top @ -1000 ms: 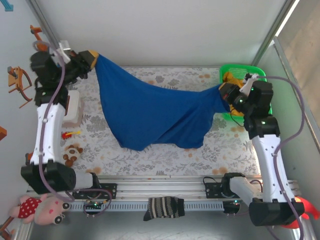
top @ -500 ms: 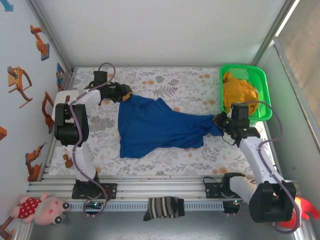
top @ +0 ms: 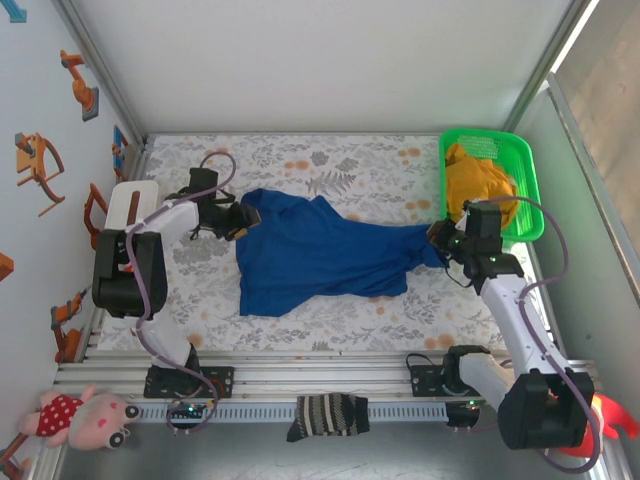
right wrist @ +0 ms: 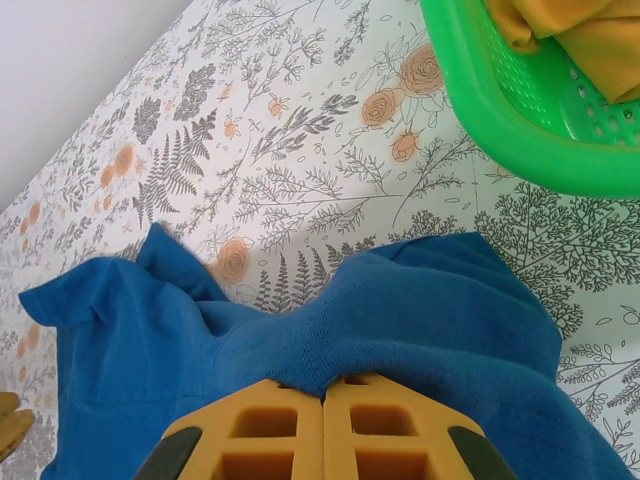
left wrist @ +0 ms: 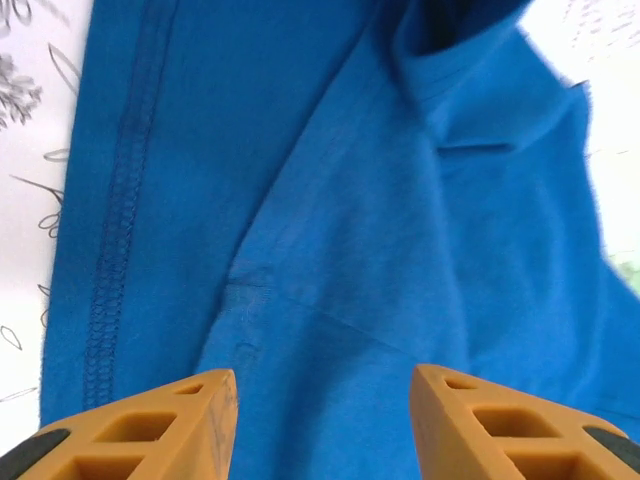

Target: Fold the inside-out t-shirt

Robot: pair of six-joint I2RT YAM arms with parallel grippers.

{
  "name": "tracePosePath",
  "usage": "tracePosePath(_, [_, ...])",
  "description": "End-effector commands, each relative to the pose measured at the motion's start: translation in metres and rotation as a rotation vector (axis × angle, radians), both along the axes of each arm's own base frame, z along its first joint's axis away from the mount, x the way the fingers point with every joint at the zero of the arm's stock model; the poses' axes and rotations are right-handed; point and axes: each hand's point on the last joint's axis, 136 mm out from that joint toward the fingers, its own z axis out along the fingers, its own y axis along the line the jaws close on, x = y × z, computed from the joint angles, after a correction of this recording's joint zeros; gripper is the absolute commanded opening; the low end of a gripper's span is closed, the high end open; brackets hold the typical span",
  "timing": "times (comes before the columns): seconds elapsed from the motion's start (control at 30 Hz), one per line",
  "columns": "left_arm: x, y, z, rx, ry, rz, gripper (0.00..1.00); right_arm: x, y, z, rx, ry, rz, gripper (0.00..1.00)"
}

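Note:
The inside-out t-shirt (top: 320, 255) is royal blue and lies crumpled across the floral mat (top: 380, 160), stretched out toward the right. My left gripper (top: 237, 218) is at the shirt's upper left corner. In the left wrist view the left gripper (left wrist: 325, 375) stands open, and the shirt (left wrist: 330, 200) with its stitched seam lies flat below, nothing pinched. My right gripper (top: 440, 240) is at the shirt's right end. The right wrist view shows the right gripper (right wrist: 323, 385) shut on a fold of the shirt (right wrist: 420, 310).
A green basket (top: 527, 190) holding a mustard-yellow garment (top: 480, 180) stands at the back right, close to my right gripper. A white box (top: 130, 200) sits at the left edge. A dark striped sock (top: 327, 415) lies on the front rail, with a plush toy (top: 85, 418) at the near left.
Both arms brought the shirt down from the air onto the mat. My left gripper then opened and let go of its corner. The right gripper stayed shut on the cloth.

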Motion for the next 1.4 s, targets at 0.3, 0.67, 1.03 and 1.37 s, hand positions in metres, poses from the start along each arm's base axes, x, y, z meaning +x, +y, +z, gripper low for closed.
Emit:
tracePosePath(0.3, [0.020, 0.005, -0.018, 0.148, 0.005, -0.070, 0.45, 0.006, 0.000, 0.014, -0.010, -0.037, 0.011, 0.00])
tracePosePath(0.67, [0.018, -0.002, -0.035, 0.149, 0.039, -0.122, 0.45, 0.007, 0.000, 0.018, -0.006, -0.044, 0.005, 0.00])
tracePosePath(1.03, [0.017, -0.004, -0.019, 0.135, -0.004, -0.111, 0.17, 0.008, 0.000, 0.018, -0.008, -0.045, 0.004, 0.00])
tracePosePath(1.37, [0.020, -0.010, 0.002, 0.106, -0.037, -0.122, 0.20, 0.010, 0.000, 0.021, -0.008, -0.050, 0.005, 0.00])
